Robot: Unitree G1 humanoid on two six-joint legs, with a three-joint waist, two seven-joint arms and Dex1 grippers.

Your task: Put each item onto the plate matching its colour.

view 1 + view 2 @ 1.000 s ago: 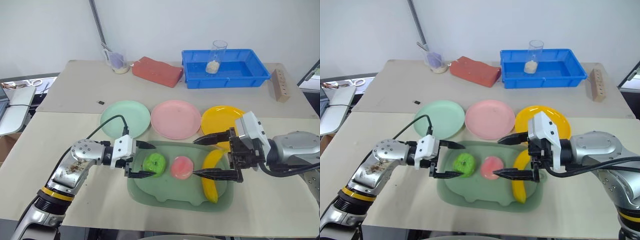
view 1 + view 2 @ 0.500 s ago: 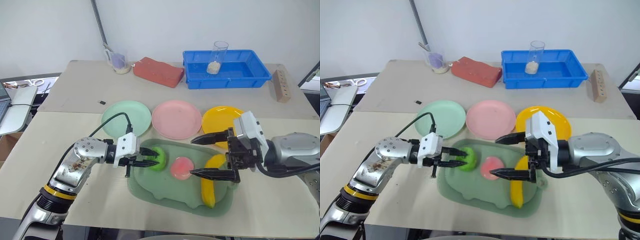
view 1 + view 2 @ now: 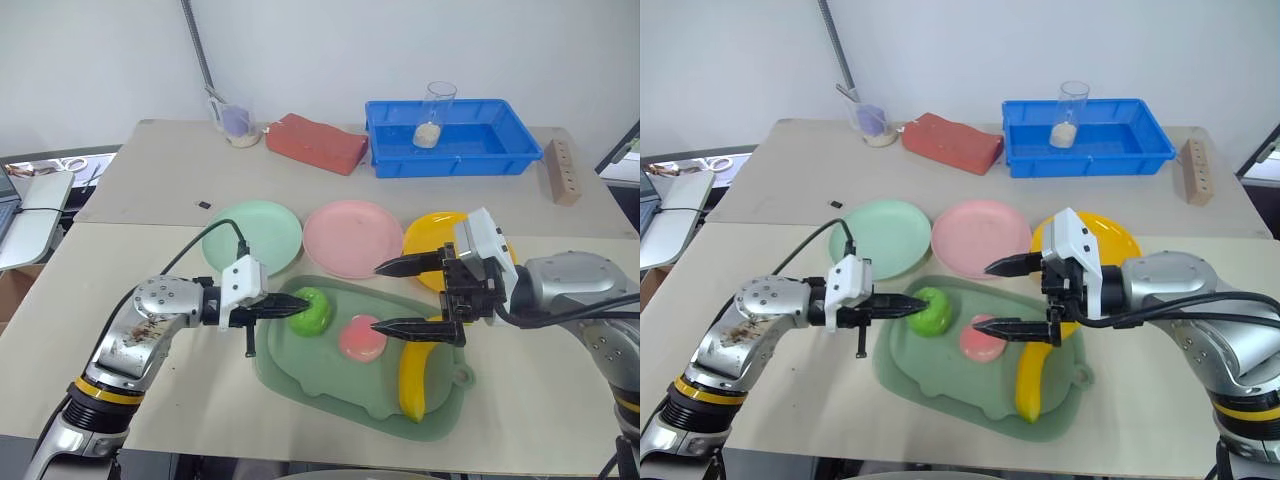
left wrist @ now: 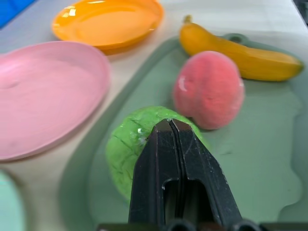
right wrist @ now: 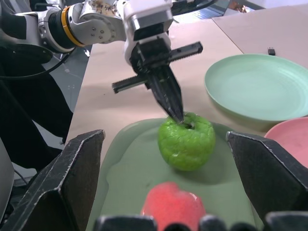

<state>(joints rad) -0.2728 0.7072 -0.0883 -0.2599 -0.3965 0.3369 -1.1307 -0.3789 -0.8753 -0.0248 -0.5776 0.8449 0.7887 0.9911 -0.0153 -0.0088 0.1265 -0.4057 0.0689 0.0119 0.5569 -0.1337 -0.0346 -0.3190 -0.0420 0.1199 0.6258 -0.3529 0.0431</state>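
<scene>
crinkled green apple [image 3: 312, 311] pinched at its stem by left end effector [image 3: 291, 309].

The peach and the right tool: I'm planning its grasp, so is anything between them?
No. In the right wrist view, only bare tray lies between the open right tool and the peach; the apple sits beyond.

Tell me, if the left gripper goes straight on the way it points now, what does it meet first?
The left gripper, shut, has its tips already at the top of the green apple, so it would meet the apple first. The pink peach lies beyond.
</scene>
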